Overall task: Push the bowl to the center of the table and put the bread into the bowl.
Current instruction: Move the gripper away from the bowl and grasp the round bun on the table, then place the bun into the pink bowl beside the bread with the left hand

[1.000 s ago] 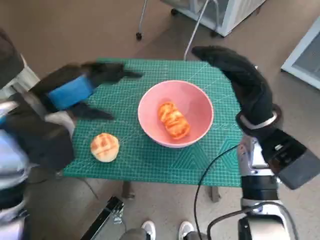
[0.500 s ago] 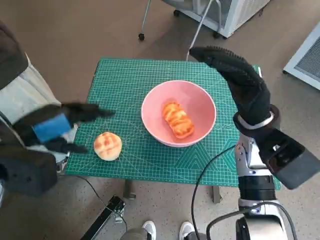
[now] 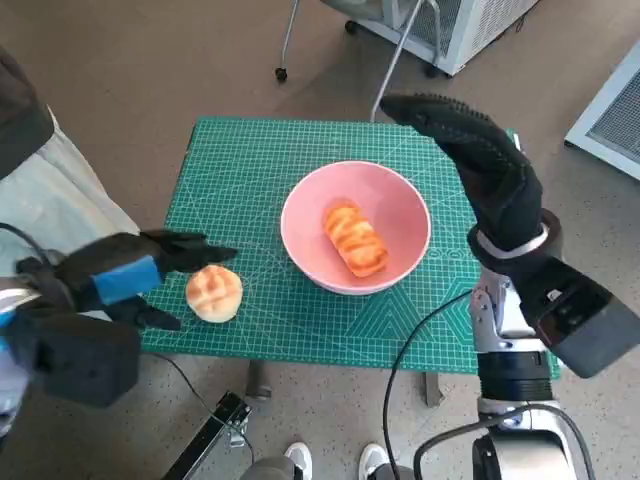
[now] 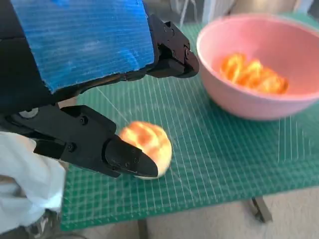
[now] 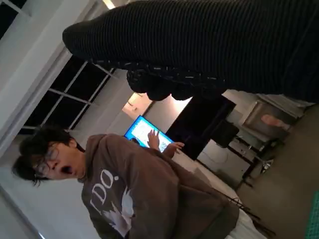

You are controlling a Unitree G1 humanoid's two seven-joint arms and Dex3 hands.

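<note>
Before you, the pink bowl (image 3: 355,227) sits near the middle of the green-matted surface (image 3: 250,160) and holds a long twisted bread (image 3: 354,240). A round bread (image 3: 213,293) lies on the mat beside the bowl. Your left hand (image 3: 120,276) has its fingers (image 4: 132,160) open above and beside this round bread, not closed on it. Your right hand (image 3: 480,165) is raised beside the bowl's far rim, fingers extended and empty.
</note>
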